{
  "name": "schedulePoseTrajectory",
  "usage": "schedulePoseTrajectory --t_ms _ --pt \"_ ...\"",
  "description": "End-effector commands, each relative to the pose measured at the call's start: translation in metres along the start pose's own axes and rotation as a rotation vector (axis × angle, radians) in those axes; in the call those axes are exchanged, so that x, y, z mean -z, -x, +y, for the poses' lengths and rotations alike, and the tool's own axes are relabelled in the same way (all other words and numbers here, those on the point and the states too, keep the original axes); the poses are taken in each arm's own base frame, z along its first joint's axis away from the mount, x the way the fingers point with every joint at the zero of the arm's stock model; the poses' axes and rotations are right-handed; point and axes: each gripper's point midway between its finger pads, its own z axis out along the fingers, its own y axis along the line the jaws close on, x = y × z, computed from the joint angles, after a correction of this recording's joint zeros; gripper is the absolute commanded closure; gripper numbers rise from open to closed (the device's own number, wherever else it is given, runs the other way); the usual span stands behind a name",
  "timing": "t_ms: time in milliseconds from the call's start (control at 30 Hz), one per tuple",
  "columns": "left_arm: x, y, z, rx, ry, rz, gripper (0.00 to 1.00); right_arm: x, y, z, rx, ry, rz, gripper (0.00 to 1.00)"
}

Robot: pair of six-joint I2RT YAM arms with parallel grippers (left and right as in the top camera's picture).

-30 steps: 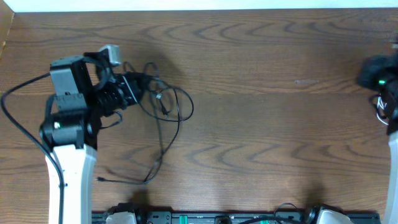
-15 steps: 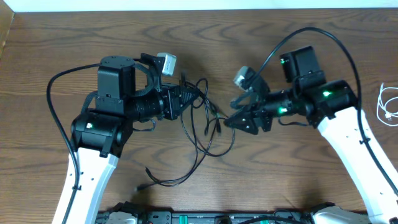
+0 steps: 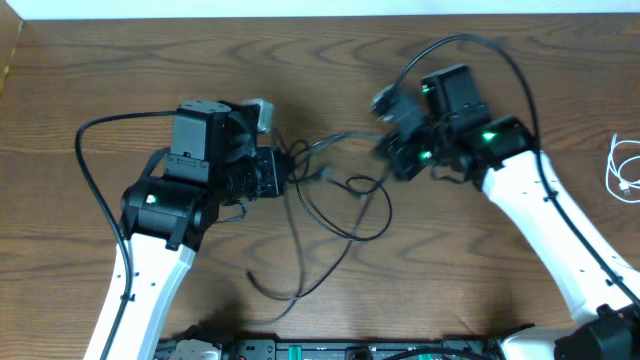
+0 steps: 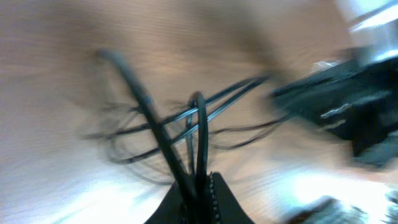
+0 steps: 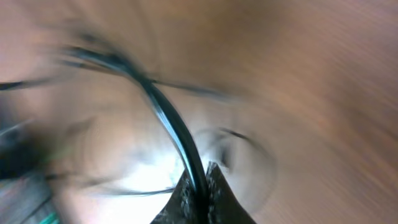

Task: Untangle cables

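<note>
A tangle of thin black cables (image 3: 335,205) hangs above the wooden table (image 3: 330,70) between my two arms. My left gripper (image 3: 287,170) is shut on several black strands at the tangle's left end; the left wrist view shows them pinched between the fingers (image 4: 200,186). My right gripper (image 3: 385,150) is shut on one black cable, seen clamped in the right wrist view (image 5: 200,185). A strand (image 3: 335,139) runs taut between the grippers above the table. Loose loops trail toward the front edge (image 3: 290,290). A white cable (image 3: 625,170) lies coiled at the far right.
Thick black cords (image 3: 95,150) arc from the arms. A dark rail (image 3: 350,350) runs along the table's front edge. Both wrist views are motion-blurred.
The right arm came in from the far right and closed on a cable. The left gripper carried the tangle rightward, then drew back left, stretching the strand.
</note>
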Motion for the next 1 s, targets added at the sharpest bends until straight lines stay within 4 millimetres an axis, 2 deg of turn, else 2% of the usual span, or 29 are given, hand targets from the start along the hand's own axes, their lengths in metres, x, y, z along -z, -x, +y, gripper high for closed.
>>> schedulePoseTrajectory --t_ms 0,33,67,133,167,267,333,367,467,533,567,600,700,733,833,900,967 --pt "0.011 0.008 0.076 0.001 0.439 -0.058 0.92 0.096 -0.004 -0.134 -0.356 -0.713 -0.153 0.99" --pt "0.015 0.009 0.085 0.0 0.494 -0.064 0.92 0.121 -0.004 -0.15 -0.393 -0.773 -0.205 0.99" --pt "0.022 0.013 0.095 0.003 0.561 -0.088 0.92 0.173 -0.01 -0.178 -0.477 -0.883 -0.307 0.99" --pt "0.026 0.016 0.103 0.023 0.582 -0.103 0.92 0.224 -0.024 -0.202 -0.564 -0.978 -0.402 0.99" --pt "0.029 0.017 0.109 0.047 0.592 -0.111 0.92 0.259 -0.039 -0.216 -0.627 -1.052 -0.461 0.99" --pt "0.036 0.023 0.122 0.089 0.617 -0.136 0.92 0.307 -0.07 -0.235 -0.778 -1.129 -0.557 0.99" --pt "0.042 0.029 0.131 0.122 0.624 -0.166 0.92 0.301 -0.068 -0.236 -0.788 -1.039 -0.577 0.99" --pt "0.044 0.031 0.134 0.156 0.625 -0.186 0.92 0.284 -0.059 -0.235 -0.773 -0.929 -0.575 0.99" --pt "0.044 0.032 0.135 0.178 0.623 -0.196 0.92 0.262 -0.05 -0.234 -0.756 -0.817 -0.551 0.99" --pt "0.044 0.031 0.135 0.222 0.616 -0.202 0.92 0.24 -0.035 -0.223 -0.665 -0.691 -0.521 0.99" --pt "0.041 0.029 0.131 0.223 0.591 -0.191 0.92 0.228 -0.026 -0.214 -0.595 -0.619 -0.506 0.95" --pt "0.038 0.027 0.127 0.225 0.565 -0.176 0.92 0.218 -0.018 -0.205 -0.527 -0.562 -0.49 0.85" --pt "0.036 0.021 0.127 0.23 0.558 -0.147 0.92 0.208 -0.016 -0.198 -0.502 -0.542 -0.46 0.78" --pt "0.036 0.016 0.128 0.234 0.565 -0.128 0.92 0.205 -0.019 -0.197 -0.509 -0.538 -0.448 0.72" --pt "0.036 0.007 0.13 0.236 0.576 -0.093 0.92 0.196 -0.03 -0.196 -0.543 -0.52 -0.393 0.65" --pt "0.037 0.007 0.133 0.237 0.595 -0.095 0.92 0.174 -0.053 -0.187 -0.604 -0.468 -0.274 0.56" --pt "0.037 0.004 0.134 0.238 0.599 -0.083 0.92 0.138 -0.077 -0.164 -0.641 -0.349 -0.096 0.5"
